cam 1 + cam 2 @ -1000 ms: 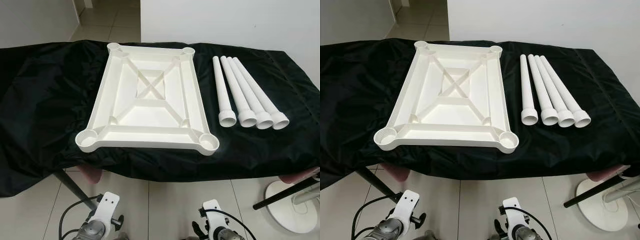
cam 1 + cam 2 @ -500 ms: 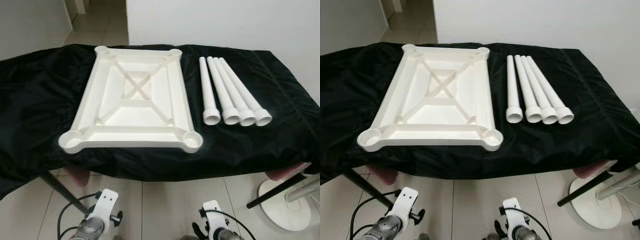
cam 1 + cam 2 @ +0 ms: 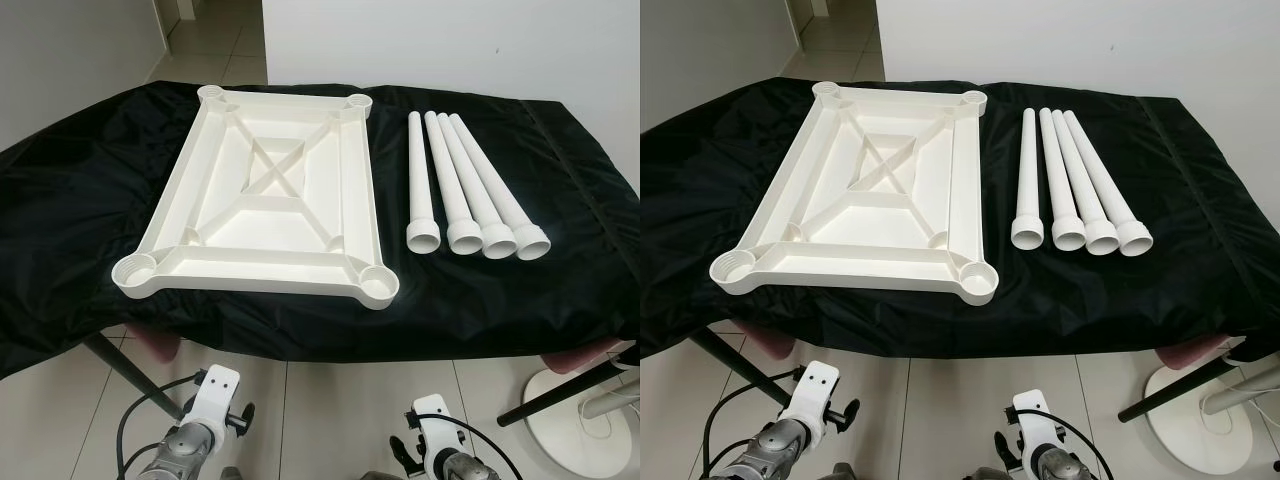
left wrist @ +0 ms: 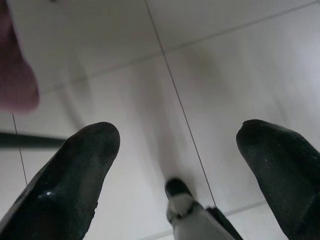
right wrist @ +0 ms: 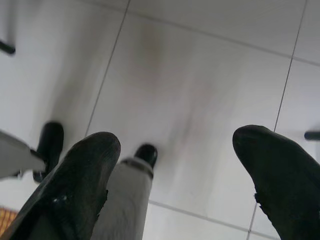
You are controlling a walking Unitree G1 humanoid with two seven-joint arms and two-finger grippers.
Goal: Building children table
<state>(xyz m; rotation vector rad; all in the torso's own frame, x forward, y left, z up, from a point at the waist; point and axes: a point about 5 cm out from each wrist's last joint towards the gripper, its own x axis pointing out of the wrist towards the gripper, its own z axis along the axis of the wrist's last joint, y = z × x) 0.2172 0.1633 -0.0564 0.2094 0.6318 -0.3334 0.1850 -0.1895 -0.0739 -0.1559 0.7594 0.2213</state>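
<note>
Basically, step: nothing begun; judged the approach stage, no leg fitted yet.
Tabletop (image 3: 262,200): upside down, ribs up, on worktop (image 3: 80,200) w/ black cover; spans front edge to back edge, left of centre.
Legs (image 3: 465,190): four, side by side, just right of tabletop, wide ends toward front edge.
Left hand (image 4: 175,150): hangs below front edge, fingers apart, empty.
Right hand (image 5: 175,150): same, fingers apart, empty.
Next: prob. raise right hand, take nearest leg, seat it in a corner socket (image 3: 377,282).
Room: bare cover at left and right edges; front sockets sit near the front edge.
</note>
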